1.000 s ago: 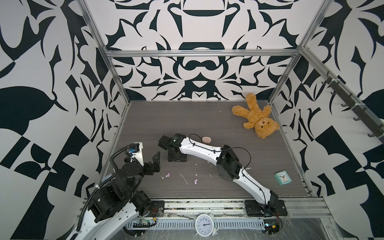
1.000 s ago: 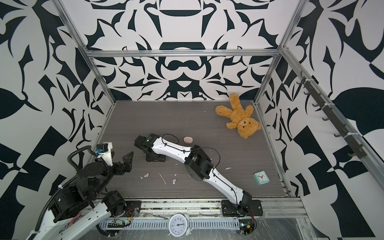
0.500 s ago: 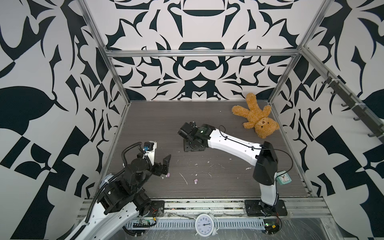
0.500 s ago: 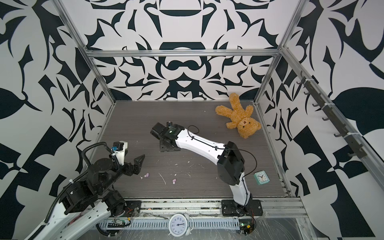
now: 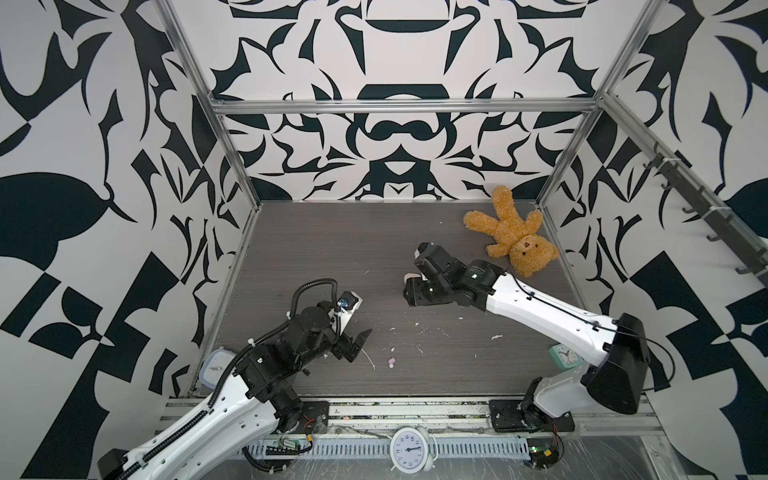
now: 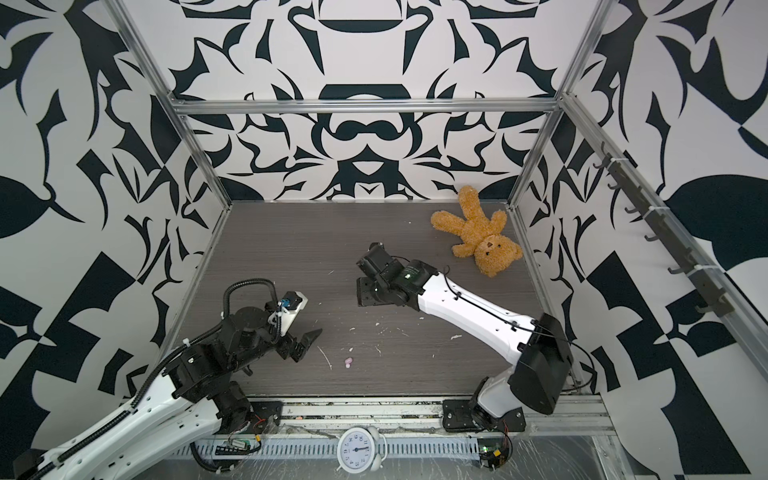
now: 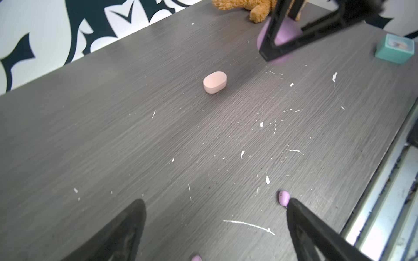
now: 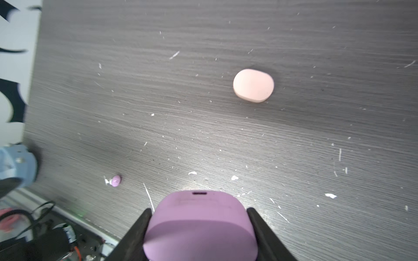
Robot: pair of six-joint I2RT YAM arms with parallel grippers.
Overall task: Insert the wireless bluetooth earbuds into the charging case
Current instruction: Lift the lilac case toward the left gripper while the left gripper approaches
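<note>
Lilac charging case (image 8: pixel 200 232) clamped in right gripper (image 8: pixel 198 212); left gripper (image 5: pixel 360 345) spread apart, lilac earbud (image 5: pixel 390 362) at its four o'clock.

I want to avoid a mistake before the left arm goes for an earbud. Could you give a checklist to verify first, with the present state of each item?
1. Lilac charging case held by the right gripper: ok, clamped between both fingers.
2. Lid of that case open: not ok, it looks shut.
3. Left gripper open and empty: ok.
4. Lilac earbud lying free on the table: ok, close by one left fingertip.
5. Pink earbuds found: cannot tell, none in view; the pink charging case lies shut.
</note>
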